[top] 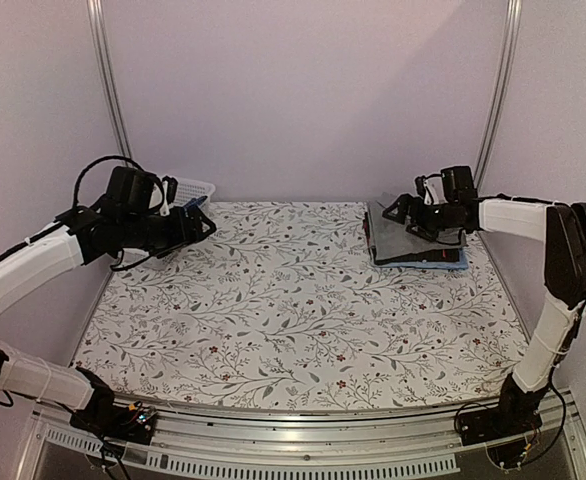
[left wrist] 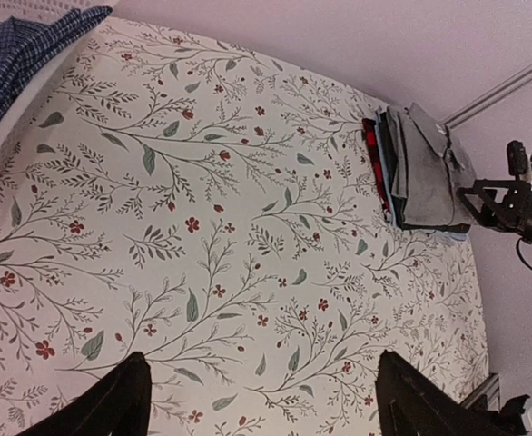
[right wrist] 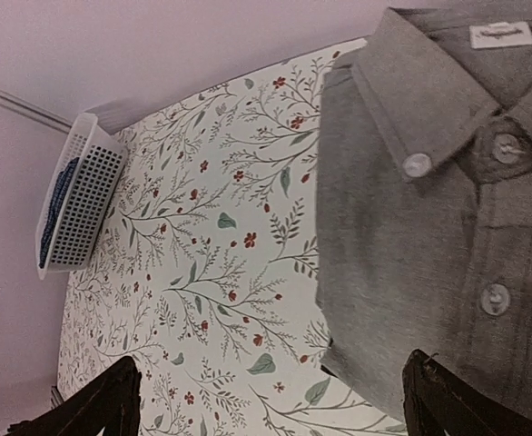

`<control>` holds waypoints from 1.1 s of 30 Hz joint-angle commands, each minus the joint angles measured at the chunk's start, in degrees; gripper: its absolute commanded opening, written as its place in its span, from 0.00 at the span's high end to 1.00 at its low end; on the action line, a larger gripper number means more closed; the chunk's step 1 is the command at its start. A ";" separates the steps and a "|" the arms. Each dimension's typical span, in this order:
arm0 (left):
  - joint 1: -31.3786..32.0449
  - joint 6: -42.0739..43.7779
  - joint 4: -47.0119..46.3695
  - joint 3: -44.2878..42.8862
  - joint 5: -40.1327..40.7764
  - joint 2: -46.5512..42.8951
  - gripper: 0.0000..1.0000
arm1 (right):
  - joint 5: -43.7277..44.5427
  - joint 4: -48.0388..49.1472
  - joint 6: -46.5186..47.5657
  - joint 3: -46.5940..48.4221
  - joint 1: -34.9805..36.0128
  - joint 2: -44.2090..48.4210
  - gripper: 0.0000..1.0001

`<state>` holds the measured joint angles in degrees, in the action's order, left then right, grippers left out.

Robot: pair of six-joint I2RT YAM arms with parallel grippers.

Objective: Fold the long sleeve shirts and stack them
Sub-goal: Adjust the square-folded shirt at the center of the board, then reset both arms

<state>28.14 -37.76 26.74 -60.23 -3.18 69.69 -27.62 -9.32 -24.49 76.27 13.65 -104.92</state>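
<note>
Hovering just above the stack at the far right of the tabletop, the right gripper hung over the grey shirt in the top view. Darker and blue layers peeked out beneath. Across the way, the left gripper hung beside the basket at the far left, well apart from the pile.

Over to the left wrist view: its fingers stood wide apart, nothing between them, bare tabletop below. A blue checked cloth showed at the upper left edge. The stack lay far off, with a red strip along one side.

Right wrist view: fingers spread wide here too, gripping nothing. The grey shirt lay flat beneath, collar buttoned, its edge neat.

The grey shirt looked placed, so the step in hand seemed to be clearing away and fetching the next garment. To do that well, the right gripper should rise straight up so no fingertip drags the collar or skews the pile. The left should dip into the basket and pinch cloth alone, clear of the lattice wall. Whether that checked cloth was a long sleeve shirt, I could not tell.
</note>
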 commanded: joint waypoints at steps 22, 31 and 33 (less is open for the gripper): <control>3.28 3.23 -4.39 -1.49 -3.18 4.11 0.15 | 1.36 4.44 -3.59 -12.44 -7.68 11.48 0.01; 9.24 7.79 -5.99 -5.83 -0.86 6.82 0.15 | 9.89 1.81 -0.75 -16.06 4.19 24.28 0.01; 10.86 8.67 -6.54 -6.56 0.15 7.10 0.15 | 12.08 2.29 -0.65 -17.42 7.33 27.67 0.01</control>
<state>36.16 -32.36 22.94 -64.07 -4.89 76.25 -21.23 -5.63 -26.89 61.78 16.27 -83.09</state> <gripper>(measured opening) 0.853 0.989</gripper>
